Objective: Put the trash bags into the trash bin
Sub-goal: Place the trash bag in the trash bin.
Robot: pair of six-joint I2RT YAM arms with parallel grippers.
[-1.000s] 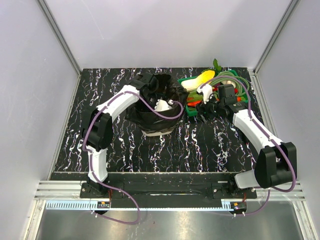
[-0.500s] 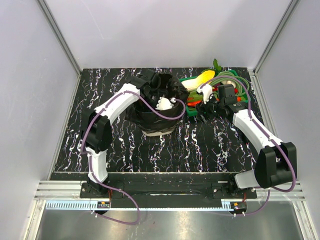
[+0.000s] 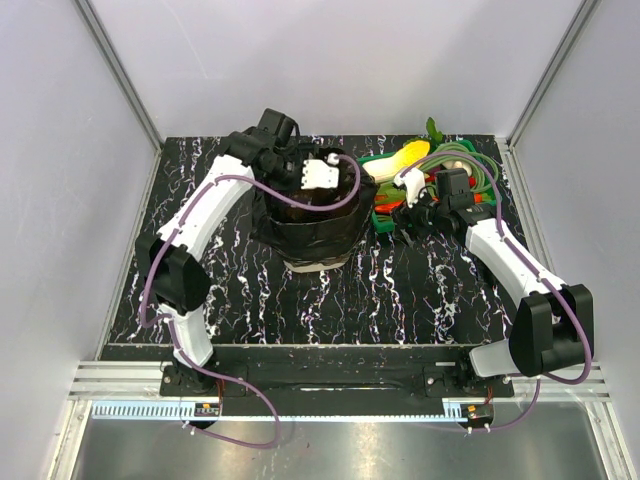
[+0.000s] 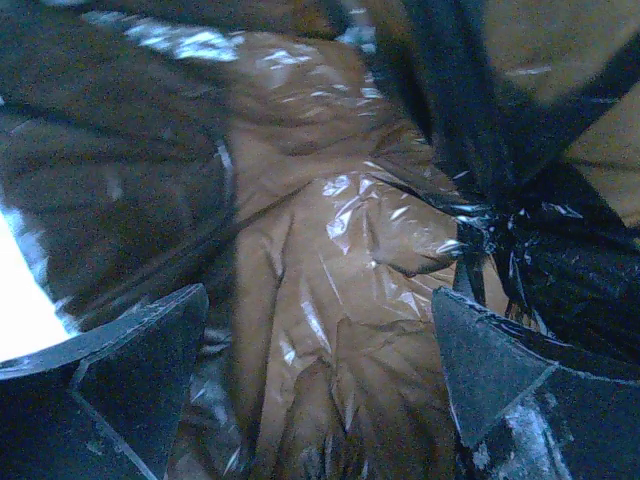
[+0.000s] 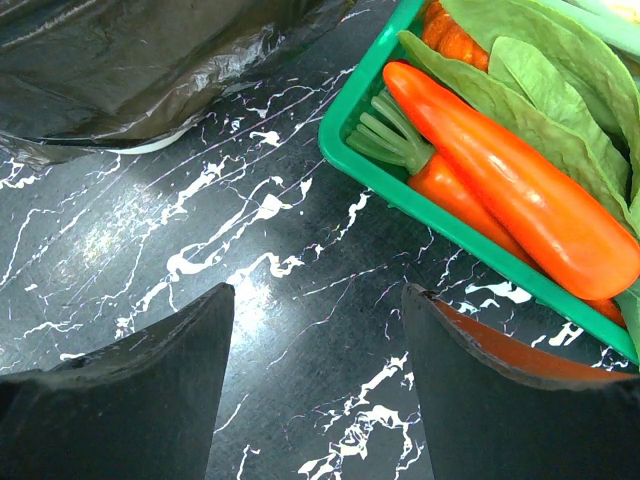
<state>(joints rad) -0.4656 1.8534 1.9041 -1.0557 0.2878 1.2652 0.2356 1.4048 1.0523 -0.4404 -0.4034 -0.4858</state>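
The trash bin (image 3: 318,264) stands mid-table with a glossy black trash bag (image 3: 312,232) draped over its walls and rim, so only its pale base shows. My left gripper (image 3: 298,168) hovers over the bin's far rim, open and holding nothing. In the left wrist view the left gripper (image 4: 320,300) looks down on the trash bag (image 4: 330,250), which lines the inside and looks brownish. My right gripper (image 3: 405,226) is open and low over the table between the bin and the green tray (image 3: 384,218). The right wrist view shows only bare table under the right gripper (image 5: 318,300).
The green tray (image 5: 430,215) at the back right holds carrots (image 5: 510,190), leafy greens (image 5: 560,110) and other vegetables. It sits close to the bin's right side. The trash bag (image 5: 130,60) hangs down to the table beside my right gripper. Grey walls enclose the table.
My left gripper has lifted out of the bin and moved back toward its far rim, opening a little wider. The bag stays draped over the bin. The right arm has not moved.
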